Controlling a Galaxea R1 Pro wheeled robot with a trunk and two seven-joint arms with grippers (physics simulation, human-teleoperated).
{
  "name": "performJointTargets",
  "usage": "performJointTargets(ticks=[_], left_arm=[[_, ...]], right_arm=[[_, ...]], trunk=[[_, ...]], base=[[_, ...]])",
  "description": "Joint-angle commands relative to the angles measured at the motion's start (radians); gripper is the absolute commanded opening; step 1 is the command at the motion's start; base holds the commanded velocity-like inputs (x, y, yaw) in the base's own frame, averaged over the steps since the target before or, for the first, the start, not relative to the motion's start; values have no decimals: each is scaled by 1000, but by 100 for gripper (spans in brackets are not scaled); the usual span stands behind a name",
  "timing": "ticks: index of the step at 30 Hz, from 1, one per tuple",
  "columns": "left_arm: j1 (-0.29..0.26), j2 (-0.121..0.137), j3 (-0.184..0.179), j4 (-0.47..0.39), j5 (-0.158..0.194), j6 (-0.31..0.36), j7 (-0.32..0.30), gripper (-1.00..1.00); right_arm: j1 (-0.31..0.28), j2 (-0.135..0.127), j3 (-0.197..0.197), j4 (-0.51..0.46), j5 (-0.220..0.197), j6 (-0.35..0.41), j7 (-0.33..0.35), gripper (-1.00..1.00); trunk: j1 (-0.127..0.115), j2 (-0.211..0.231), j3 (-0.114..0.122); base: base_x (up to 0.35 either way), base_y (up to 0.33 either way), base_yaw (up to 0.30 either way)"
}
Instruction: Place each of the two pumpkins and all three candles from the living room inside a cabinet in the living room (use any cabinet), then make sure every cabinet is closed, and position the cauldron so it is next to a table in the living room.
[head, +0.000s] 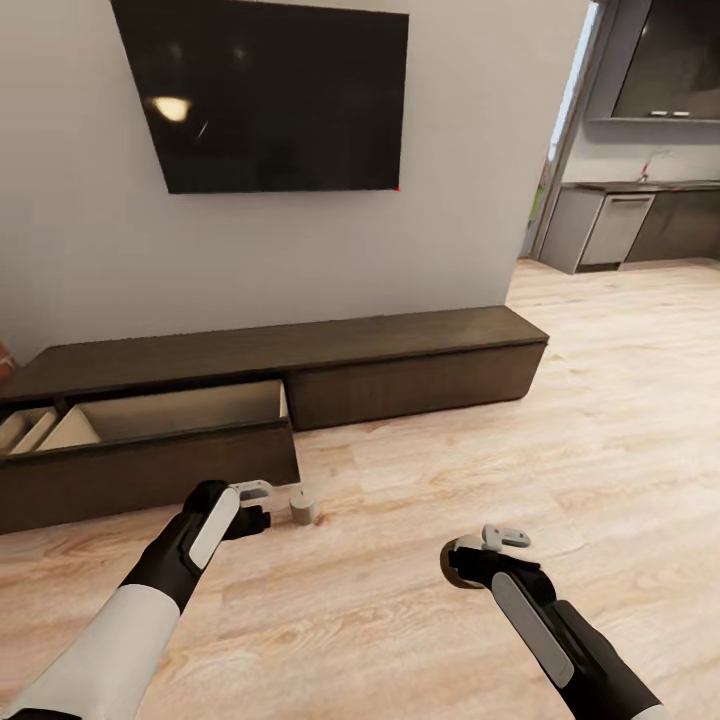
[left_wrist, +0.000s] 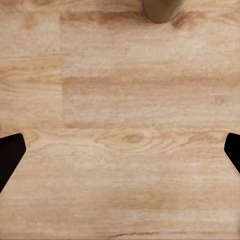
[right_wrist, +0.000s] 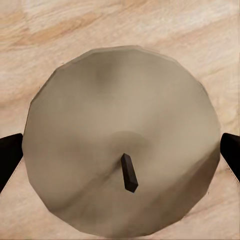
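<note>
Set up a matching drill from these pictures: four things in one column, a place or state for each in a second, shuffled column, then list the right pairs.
Things
1. cabinet drawer
2. candle on the floor
3. TV
4. candle with the dark wick

Place or state
A. hung on the grey wall
B. between the fingers of the right tool
C. pulled open, pale inside showing
D. standing on the planks just ahead of the left tool

Pairs: 1-C, 2-D, 3-A, 4-B
</note>
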Motion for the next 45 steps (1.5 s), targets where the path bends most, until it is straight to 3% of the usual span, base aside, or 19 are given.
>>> performJointTargets(ticks=[1,8,11,19,45], left_arm=[[-1,1,-4,-1,11,2,11,100],[-1,0,-5,0,12,3,10,100],[-1,0,-8,0,11,3,7,100],[-1,0,-11,0,9,5,-3,100],[-1,1,-13,0,6,5,-8,100]], right_arm=[[-1,-1,3,-2,-8,0,-10,-100],[-1,-1,5,-2,-8,1,-9,-100],[-1,-2,44,-2,-7,1,-8,-100],[-1,-2,69,-4,-8,-2,-9,-100],[-1,-1,71,-3,-9,-2,-7,-100]], trunk=[[0,0,-1],[0,0,-1],[0,0,-1],[0,0,-1],[0,0,-1]], base=[[227,-223,245],[211,-246,96],[196,-259,14],[163,-156,3],[97,-29,0]])
